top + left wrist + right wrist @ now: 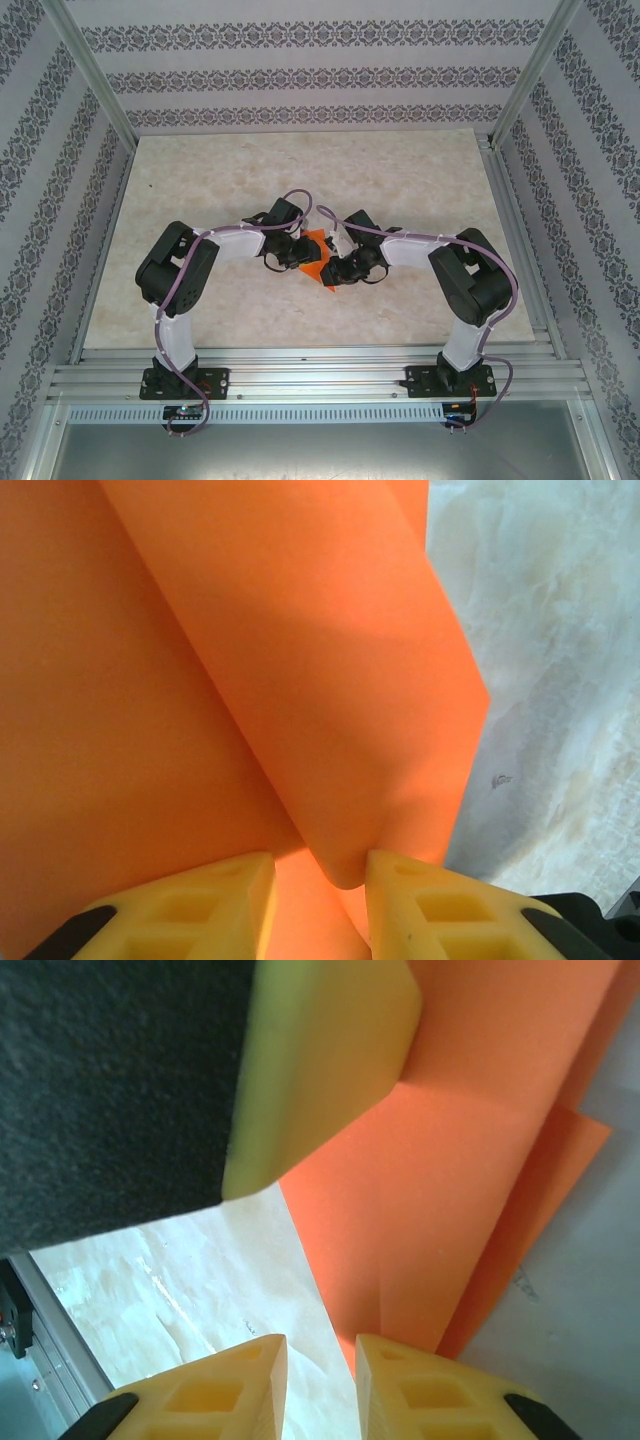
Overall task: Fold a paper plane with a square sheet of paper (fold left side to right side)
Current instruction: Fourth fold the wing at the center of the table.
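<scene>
Left-to-right fold judged underway; paper flap raised, unflattened. Fold is straddled by left end effector, grasp indeterminable; right end effector closing. Pressing flat is required next.

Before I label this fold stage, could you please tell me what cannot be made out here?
Top external: the sheet of paper is small and mostly covered by the left gripper and right gripper; creases unreadable.
Left wrist: frame edges cut off the sheet's outline; whether the jaws pinch the curled flap is unclear.
Right wrist: the left gripper's finger hides the sheet's far part.
</scene>
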Controlling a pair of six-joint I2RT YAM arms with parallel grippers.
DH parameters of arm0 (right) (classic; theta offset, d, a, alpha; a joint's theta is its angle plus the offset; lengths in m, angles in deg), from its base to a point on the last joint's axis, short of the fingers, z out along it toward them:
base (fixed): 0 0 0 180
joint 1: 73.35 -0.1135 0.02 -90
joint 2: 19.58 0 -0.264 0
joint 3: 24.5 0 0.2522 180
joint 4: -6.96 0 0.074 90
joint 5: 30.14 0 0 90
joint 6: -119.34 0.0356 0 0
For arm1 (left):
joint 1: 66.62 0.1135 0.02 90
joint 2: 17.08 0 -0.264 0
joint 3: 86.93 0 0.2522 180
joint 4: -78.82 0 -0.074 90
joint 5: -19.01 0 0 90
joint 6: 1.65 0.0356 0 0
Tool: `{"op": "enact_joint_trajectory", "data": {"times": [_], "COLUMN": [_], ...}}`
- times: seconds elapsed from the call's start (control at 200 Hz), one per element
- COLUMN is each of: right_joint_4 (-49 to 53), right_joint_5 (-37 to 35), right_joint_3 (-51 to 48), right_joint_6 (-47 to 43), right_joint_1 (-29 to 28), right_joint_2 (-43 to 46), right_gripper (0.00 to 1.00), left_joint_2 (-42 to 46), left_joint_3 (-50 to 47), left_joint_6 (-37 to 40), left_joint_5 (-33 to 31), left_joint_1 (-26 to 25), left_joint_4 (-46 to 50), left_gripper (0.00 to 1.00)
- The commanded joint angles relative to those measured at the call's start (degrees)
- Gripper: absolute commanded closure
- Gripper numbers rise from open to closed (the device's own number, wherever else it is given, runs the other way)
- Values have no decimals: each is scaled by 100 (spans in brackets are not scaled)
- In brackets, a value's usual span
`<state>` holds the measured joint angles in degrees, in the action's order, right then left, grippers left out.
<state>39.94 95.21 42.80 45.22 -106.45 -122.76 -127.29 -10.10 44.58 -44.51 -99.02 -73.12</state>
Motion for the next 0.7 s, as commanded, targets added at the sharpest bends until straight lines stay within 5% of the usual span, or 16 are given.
{"op": "enact_joint_trajectory", "data": {"times": [0.0,0.475,0.694], "right_joint_4": [115,146,280], "right_joint_5": [-156,-132,-146], "right_joint_3": [95,-43,-90], "right_joint_6": [-147,-126,-87], "right_joint_1": [91,310,387], "right_joint_2": [-141,-355,-566], "right_gripper": [77,84,89], "left_joint_2": [-378,-346,375], "left_joint_3": [-76,-74,-184], "left_joint_6": [177,248,483], "left_joint_5": [-425,-474,-311], "left_joint_1": [-77,-65,56], "left_joint_4": [320,381,234], "left_gripper": [67,67,65]}}
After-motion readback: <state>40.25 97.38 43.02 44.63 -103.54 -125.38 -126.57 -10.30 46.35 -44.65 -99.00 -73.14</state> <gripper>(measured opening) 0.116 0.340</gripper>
